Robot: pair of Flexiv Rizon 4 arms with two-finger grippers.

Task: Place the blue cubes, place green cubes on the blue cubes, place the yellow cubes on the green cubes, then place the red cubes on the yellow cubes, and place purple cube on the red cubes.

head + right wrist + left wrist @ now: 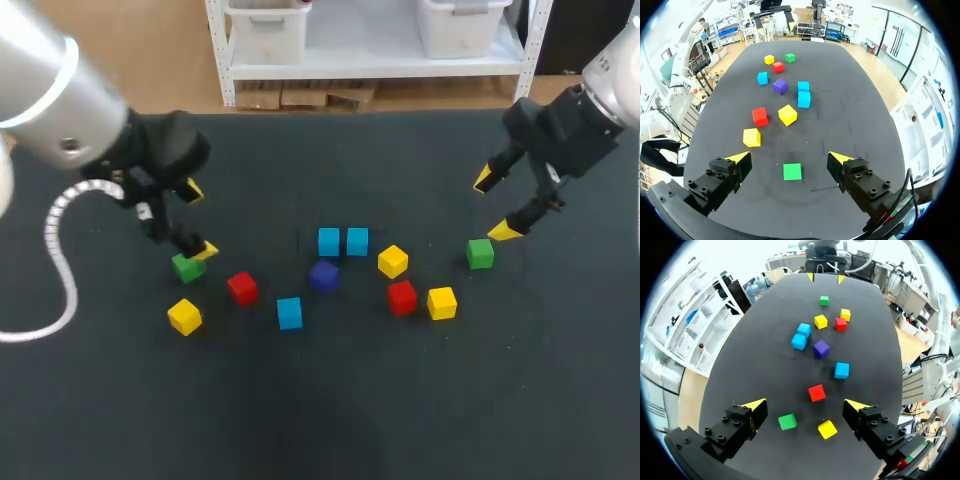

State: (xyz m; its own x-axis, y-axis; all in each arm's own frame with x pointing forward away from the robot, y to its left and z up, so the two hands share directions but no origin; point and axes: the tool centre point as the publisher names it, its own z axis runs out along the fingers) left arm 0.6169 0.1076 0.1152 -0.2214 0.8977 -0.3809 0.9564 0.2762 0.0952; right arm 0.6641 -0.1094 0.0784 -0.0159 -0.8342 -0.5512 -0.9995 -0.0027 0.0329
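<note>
Eleven smooth, sharp-edged cubes (323, 275) sat on the matte black bench (330, 400). Left pincer (806, 404) and right pincer (789, 157) were both spread wide, gripping nothing.

Black table (320, 420) with a matte, faintly speckled top

Robot lab: arms (60, 90) over table (320, 420)

two cubes (329, 241) side by side mid table (320, 420), lone cubes (323, 275) scattered around
</note>
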